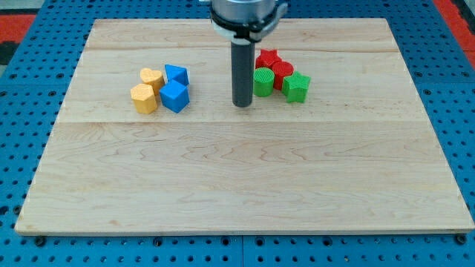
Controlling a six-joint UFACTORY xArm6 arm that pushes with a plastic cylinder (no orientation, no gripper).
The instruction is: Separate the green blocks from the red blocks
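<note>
A red star block [267, 58] and a second red block [283, 72] sit at the board's upper middle-right. A green round block [264, 81] touches them on the left side and a green star block [296, 87] touches them on the right. All four are bunched together. My tip [243, 104] rests on the board just left of the green round block, close to it; I cannot tell if it touches.
Two yellow blocks [145, 98] [152, 78] and two blue blocks [175, 96] [177, 75] form a cluster at the upper left. The wooden board [237, 185] lies on a blue pegboard surface [22, 148].
</note>
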